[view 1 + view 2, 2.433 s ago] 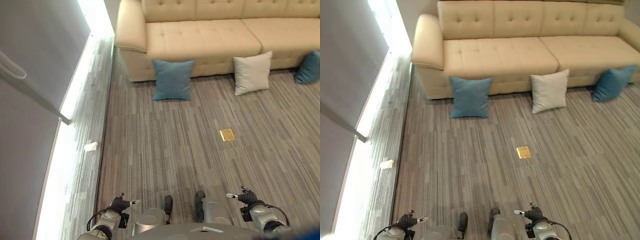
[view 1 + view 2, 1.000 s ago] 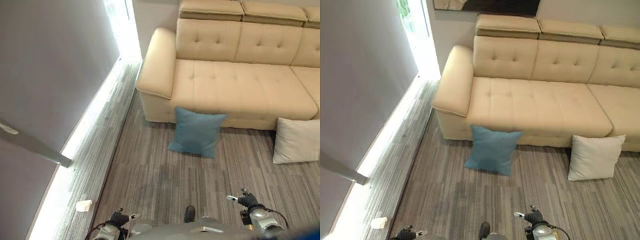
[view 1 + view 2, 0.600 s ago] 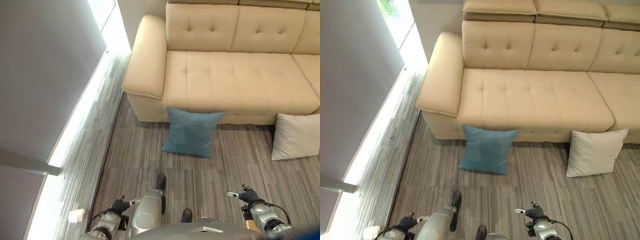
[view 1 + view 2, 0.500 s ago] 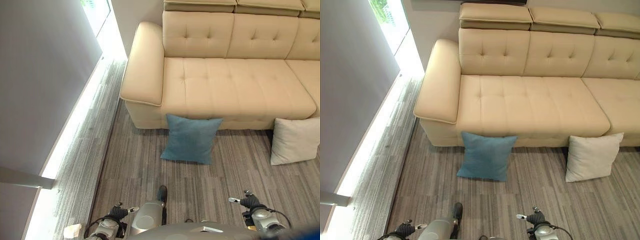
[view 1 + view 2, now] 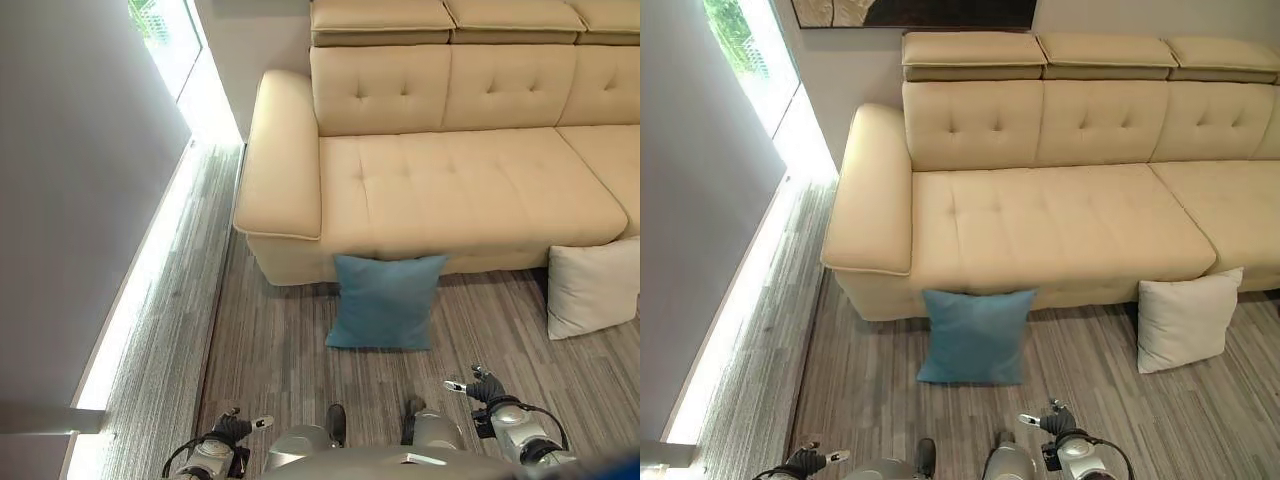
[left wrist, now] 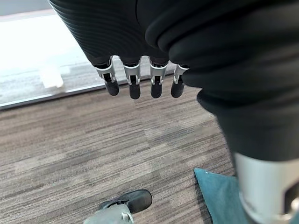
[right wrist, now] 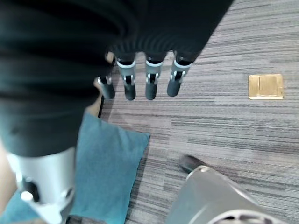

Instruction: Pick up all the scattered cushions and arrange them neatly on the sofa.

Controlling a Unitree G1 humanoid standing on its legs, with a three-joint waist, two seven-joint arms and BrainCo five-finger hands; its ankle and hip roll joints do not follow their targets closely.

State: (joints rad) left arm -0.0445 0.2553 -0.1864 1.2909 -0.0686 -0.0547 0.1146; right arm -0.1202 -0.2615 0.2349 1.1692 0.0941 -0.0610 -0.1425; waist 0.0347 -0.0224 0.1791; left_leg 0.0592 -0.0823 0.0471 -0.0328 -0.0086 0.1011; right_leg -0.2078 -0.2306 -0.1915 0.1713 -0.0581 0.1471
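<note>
Nearest to the robot, both hands hang low at its sides and hold nothing: the left hand [image 5: 236,428] is at the lower left of the head views and the right hand [image 5: 484,387] at the lower right. In each wrist view the fingers [image 6: 133,86] point straight down over the grey striped floor [image 5: 280,350], loose and not curled, and the same is true for the fingers [image 7: 149,84] of the right hand. Straight ahead, between the two hands but further away, the blue cushion [image 5: 385,300] stands on the floor and leans with its upper edge against the front of the sofa [image 5: 470,190]. It is nearly square, so it has no real long axis; its flat face is turned toward the robot. It seems almost equally far from both hands, perhaps a little nearer to the right one, so I judge that a grasp with both hands on its two side edges would fit best, after coming closer. More to the right, the beige cushion [image 5: 592,288] leans against the sofa front too, clearly nearer to the right hand. Behind them the seat of the sofa carries no cushion yet.
</note>
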